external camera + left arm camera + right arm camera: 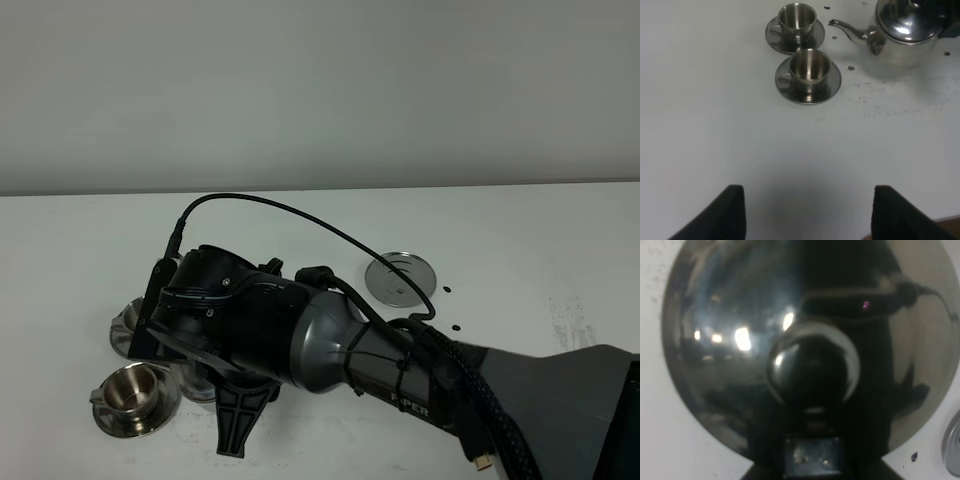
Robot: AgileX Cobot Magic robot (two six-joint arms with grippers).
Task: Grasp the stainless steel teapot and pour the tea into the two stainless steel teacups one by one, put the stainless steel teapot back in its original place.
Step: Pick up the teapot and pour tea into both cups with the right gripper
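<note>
The right fingers (240, 420) are pressed together on the stainless steel teapot (905, 35). The left fingers (735, 212) stand spread and idle. The teapot is upright, off its steel disc (402, 277). Its spout (847, 29) points at the first teacup (796, 19), beside the second teacup (810, 67). Centre the spout over the rim, then tilt slowly.

**Tally of the tea set**

We count one stainless steel teapot (902, 35), two stainless steel teacups (810, 65) (796, 16), and two saucers (835, 82) (771, 36), one under each cup. We also count one flat round steel disc (397, 276) and one table (715, 125), and on it we make out several small dark specks (851, 68).
</note>
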